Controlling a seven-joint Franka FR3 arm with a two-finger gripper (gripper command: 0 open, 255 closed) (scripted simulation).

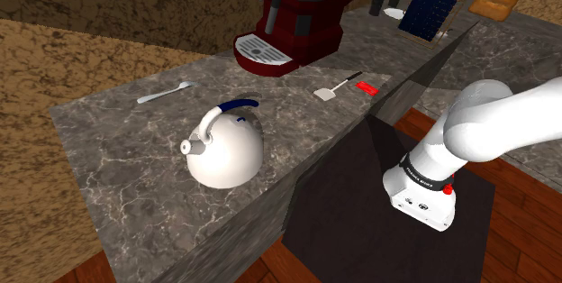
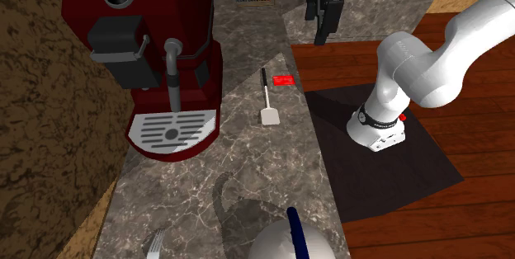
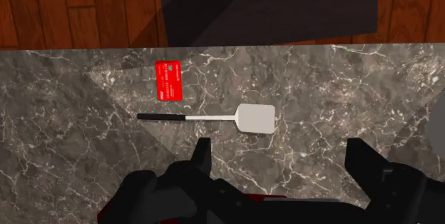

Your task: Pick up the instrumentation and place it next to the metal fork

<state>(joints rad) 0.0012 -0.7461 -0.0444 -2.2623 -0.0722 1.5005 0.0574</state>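
In the wrist view the all-black two-finger tool (image 3: pixel 282 148) hangs open over the dark grey marbled worktop (image 3: pixel 71 158), its fingers standing wide apart with nothing between them. The task's thing is taken to be the slim spatula (image 3: pixel 207 118), with a pale flat blade, a thin shaft and a black handle. It lies flat on the stone just ahead of the fingertips, beside a small red card (image 3: pixel 170 81) that sits close to its handle end without touching it. The telling relation is the spatula's long axis: it runs parallel to the line joining the two fingers, with the blade ahead of the gap and the handle reaching out past the finger on the card's side. Closing as they stand, the fingers would likely travel along the shaft and not across it, so a quarter turn of the wrist before descending seems called for. In the shoulder view the spatula (image 1: pixel 338 87) lies right of centre near the worktop's edge. The thin silver-grey metal fork (image 1: pixel 165 93) lies well apart at the upper left, beyond a round white kettle (image 1: pixel 225 150).
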